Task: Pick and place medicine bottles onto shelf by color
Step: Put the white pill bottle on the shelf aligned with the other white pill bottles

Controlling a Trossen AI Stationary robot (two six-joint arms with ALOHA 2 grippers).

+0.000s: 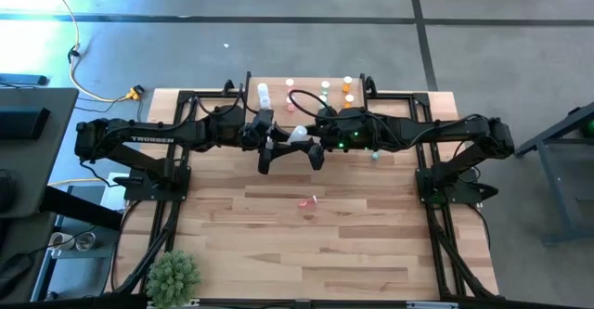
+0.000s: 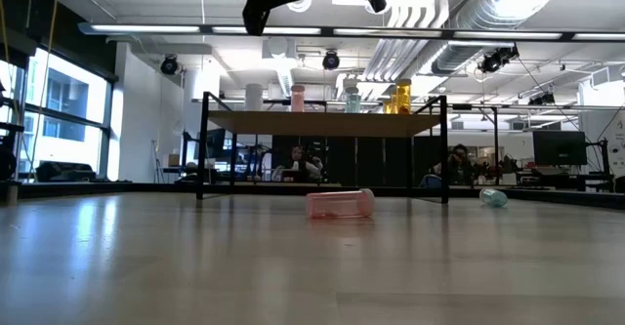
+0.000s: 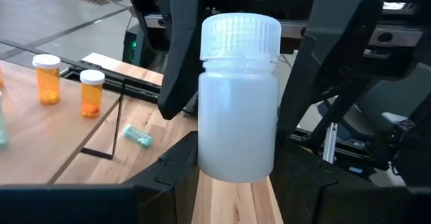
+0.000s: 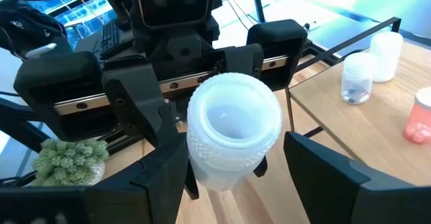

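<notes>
Both grippers meet mid-air just in front of the shelf (image 1: pixel 306 96). From above you barely see the white bottle (image 1: pixel 298 134) between them. The left wrist view shows more: the left gripper (image 3: pixel 236 167) is clamped on the bottle's base, and the right arm's fingers stand spread on either side near the cap. In the right wrist view, the right gripper (image 4: pixel 236 173) is partly open, not touching it. The low view shows the pink bottle (image 2: pixel 340 203) lying on its side on the table (image 2: pixel 146 266), with a green bottle (image 2: pixel 494 197) farther back.

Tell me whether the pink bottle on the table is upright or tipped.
Tipped: the pink bottle lies on its side on the table, in front of the shelf.
</notes>
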